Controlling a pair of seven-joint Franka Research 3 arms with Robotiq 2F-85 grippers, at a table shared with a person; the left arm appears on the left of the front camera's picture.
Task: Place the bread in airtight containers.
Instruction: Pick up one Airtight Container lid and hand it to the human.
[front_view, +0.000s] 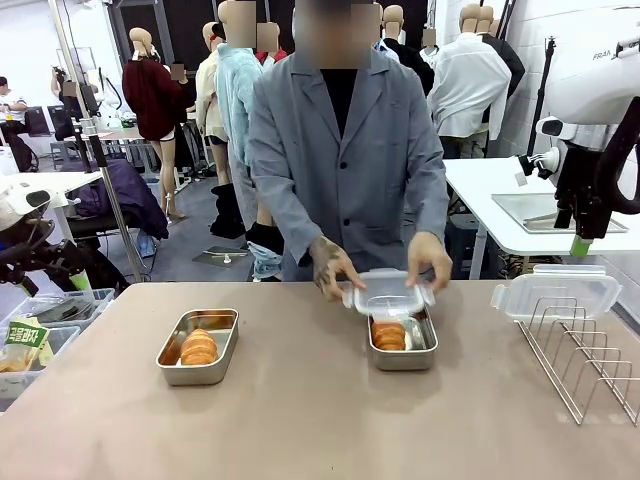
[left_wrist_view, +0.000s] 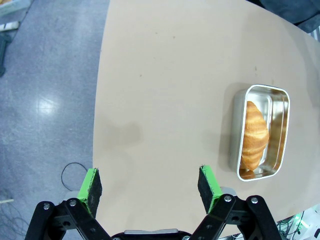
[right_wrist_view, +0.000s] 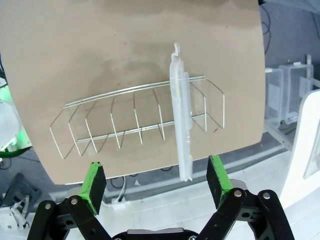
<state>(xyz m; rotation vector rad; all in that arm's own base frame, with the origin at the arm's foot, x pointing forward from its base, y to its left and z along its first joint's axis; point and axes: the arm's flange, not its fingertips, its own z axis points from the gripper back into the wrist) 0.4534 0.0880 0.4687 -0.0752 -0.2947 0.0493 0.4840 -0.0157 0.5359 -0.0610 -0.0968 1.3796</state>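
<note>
Count of shiny rectangular steel tins with rounded corners: two, both on the tan table (front_view: 300, 430) and well apart. The left tin (front_view: 195, 377) sits left of centre in the front view. The right tin (front_view: 402, 363) sits just right of centre. Count of golden-brown ridged croissant rolls: two, one per tin. The left roll (front_view: 199, 347) lies inside the left tin, which is uncovered. The right roll (front_view: 388, 335) lies in the near part of the right tin. Count of clear plastic clip-on lids: two. The first lid (front_view: 390, 292) is held over the far end of the right tin by a person in a grey coat, one hand (front_view: 332, 268) and the other hand (front_view: 430, 258) at either side of it. Whether it touches the rim cannot be told. The second lid (front_view: 555, 292) stands on edge in a silver wire rack (front_view: 585, 360) at the right of the frame. Count of racks: one. Legible writing: the letters "FRA" on the white arm casing (front_view: 600, 80) at upper right. The print on a green packet (front_view: 20, 345) in a clear bin at lower left reads "곡물과자". The left gripper (left_wrist_view: 150, 182) stands with its jaws wide apart, holding nothing, above the table edge. The right gripper (right_wrist_view: 157, 182) is likewise spread and holding nothing, above the rack.
</note>
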